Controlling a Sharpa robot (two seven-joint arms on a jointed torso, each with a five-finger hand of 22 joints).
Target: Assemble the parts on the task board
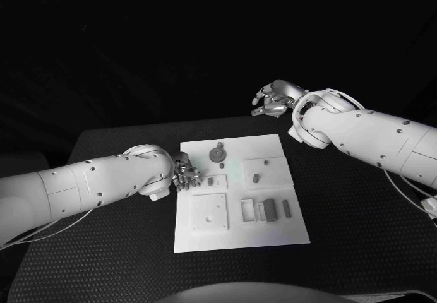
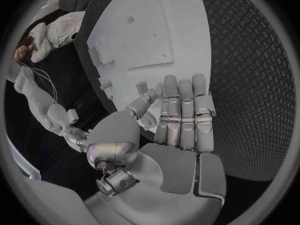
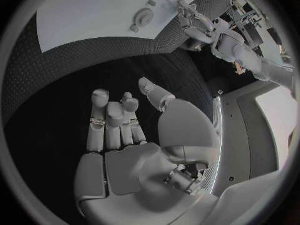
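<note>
Both hands hold nothing: left hand (image 1: 185, 173) open at the task board (image 1: 273, 148) edge, right hand (image 1: 270, 101) loosely curled, well off. Best pinch one small part (image 1: 210, 181) squarely.

- The left robot hand (image 1: 185, 173) sits at the task board's (image 1: 273, 230) left edge, blocking that side.
- The board's right side lies open; the right robot hand (image 1: 270, 100) hangs well beyond its far edge.
- Small parts (image 1: 270, 209) crowd the board's middle.

The task board (image 1: 273, 221) is seen as white, the small parts (image 1: 272, 209) on it as grey. The table (image 1: 364, 240) is shown in black with a fine dotted texture. Both arms are white, with the left hand (image 1: 185, 174) and right hand (image 1: 269, 101) silver.
</note>
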